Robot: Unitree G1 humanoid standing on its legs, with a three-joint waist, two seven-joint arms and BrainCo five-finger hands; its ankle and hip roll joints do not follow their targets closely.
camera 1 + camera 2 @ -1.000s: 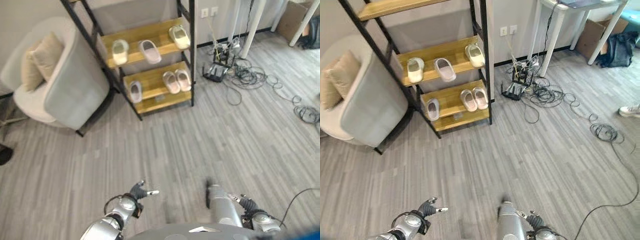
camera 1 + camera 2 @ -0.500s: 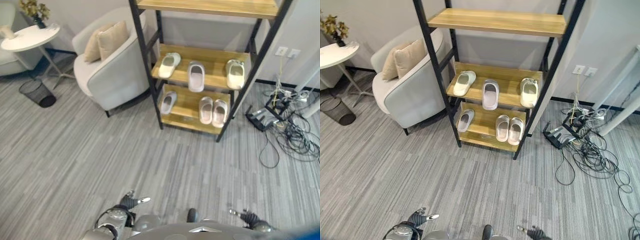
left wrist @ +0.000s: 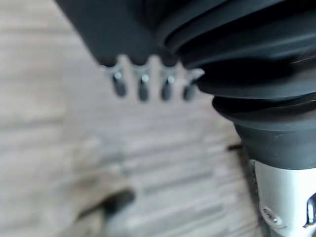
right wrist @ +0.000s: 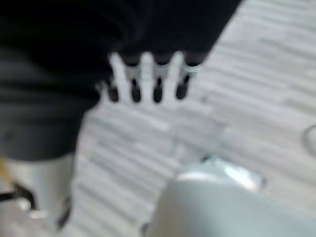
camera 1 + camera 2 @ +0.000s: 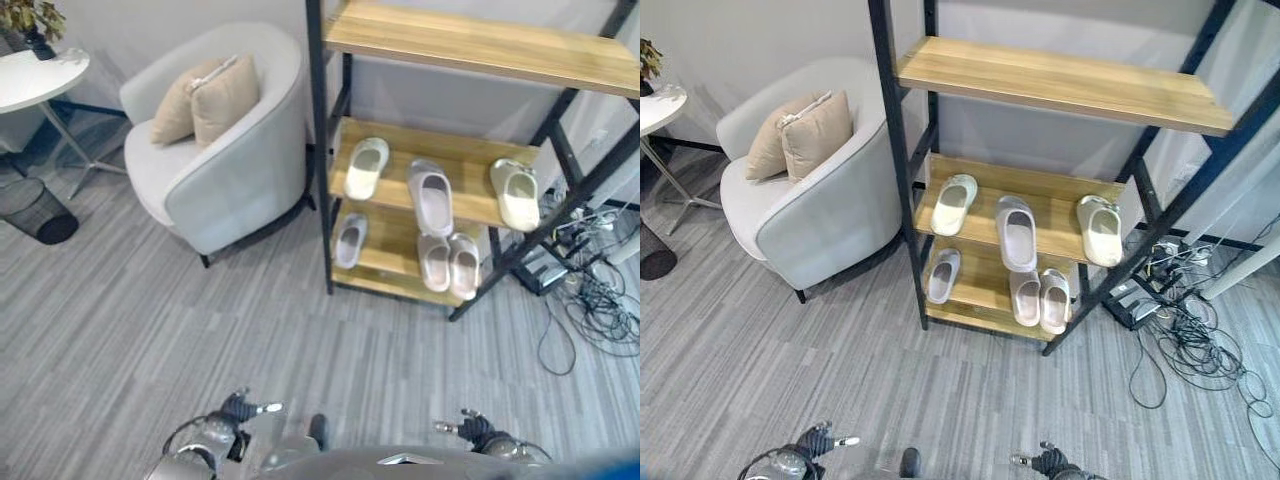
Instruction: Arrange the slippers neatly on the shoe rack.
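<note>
The left hand (image 5: 243, 408) hangs low over the grey plank floor (image 5: 150, 320), fingers (image 3: 141, 88) straight in a row and holding nothing. The right hand (image 5: 468, 428) hangs beside it, fingers (image 4: 157, 84) likewise straight and empty. Well ahead stands the shoe rack (image 5: 1040, 200). Its middle shelf (image 5: 1040, 190) carries 3 slippers: a cream slipper (image 5: 954, 204) near the left edge, a grey slipper (image 5: 1016, 232) overhanging the front edge, another cream slipper (image 5: 1100, 229) near the right edge. The bottom shelf (image 5: 980, 290) holds a single slipper (image 5: 943, 275) at its left and a pair (image 5: 1040, 298) at its right. An armchair (image 5: 810, 200) stands just left of the rack
</note>
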